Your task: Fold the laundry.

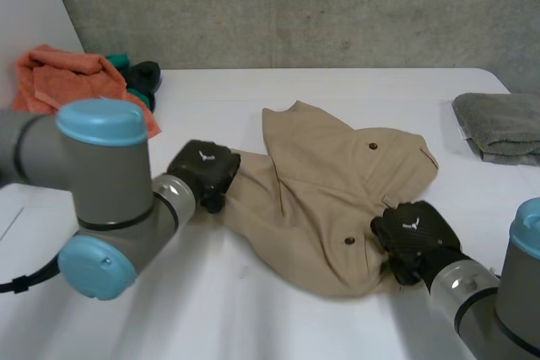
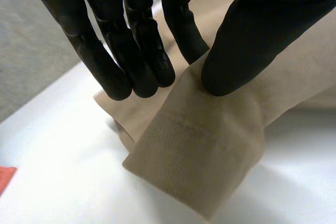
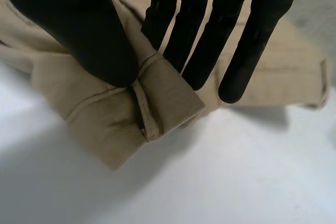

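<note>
- Looking down, I see the tan shorts (image 1: 329, 191) rumpled in the middle of the table (image 1: 253, 318), long axis running left to right, one leg hem pointing left.
- My left hand (image 1: 204, 171) pinches that left hem between thumb and fingers.
- My right hand (image 1: 413, 235) pinches the near-right edge, at a belt loop (image 3: 147, 116).
- Orange cloth (image 1: 67, 77) lies far left, grey towel (image 1: 502, 124) far right.
</note>
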Controlling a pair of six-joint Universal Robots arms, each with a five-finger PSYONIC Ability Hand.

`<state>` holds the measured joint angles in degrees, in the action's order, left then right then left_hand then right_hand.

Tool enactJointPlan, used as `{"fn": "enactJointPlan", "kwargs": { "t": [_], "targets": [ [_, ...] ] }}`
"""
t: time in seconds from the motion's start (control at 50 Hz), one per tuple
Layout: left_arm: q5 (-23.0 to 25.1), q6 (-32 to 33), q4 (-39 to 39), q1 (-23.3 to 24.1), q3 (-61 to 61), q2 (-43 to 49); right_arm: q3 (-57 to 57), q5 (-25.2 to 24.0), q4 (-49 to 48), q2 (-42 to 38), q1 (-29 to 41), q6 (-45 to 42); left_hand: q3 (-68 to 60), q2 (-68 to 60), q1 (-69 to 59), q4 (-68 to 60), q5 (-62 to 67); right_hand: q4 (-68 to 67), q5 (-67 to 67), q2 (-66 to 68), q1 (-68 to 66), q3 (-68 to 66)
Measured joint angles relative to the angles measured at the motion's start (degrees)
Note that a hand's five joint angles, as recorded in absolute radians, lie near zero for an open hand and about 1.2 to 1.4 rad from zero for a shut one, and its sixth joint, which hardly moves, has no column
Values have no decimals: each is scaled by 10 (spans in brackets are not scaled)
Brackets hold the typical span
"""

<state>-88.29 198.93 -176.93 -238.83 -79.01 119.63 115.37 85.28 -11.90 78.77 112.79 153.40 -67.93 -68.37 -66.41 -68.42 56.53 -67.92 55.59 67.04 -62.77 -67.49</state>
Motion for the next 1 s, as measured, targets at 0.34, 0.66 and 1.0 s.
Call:
{"fn": "enactJointPlan", "kwargs": {
  "t": [0.34,0.66,1.0],
  "targets": [
    [36,-118,58,-15,34,-271,-233,30,120,136,-21,-14,-1,-1,0,0,0,-6,1,0,0,-5],
    [42,-210,124,-46,331,-316,-600,-4,223,71,-34,125,-2,-2,0,-2,0,-6,17,0,0,-6],
    [1,-145,85,-59,544,115,-620,145,22,-263,71,157,-2,-2,0,-2,0,-7,17,0,-5,-6]
  ]
}}
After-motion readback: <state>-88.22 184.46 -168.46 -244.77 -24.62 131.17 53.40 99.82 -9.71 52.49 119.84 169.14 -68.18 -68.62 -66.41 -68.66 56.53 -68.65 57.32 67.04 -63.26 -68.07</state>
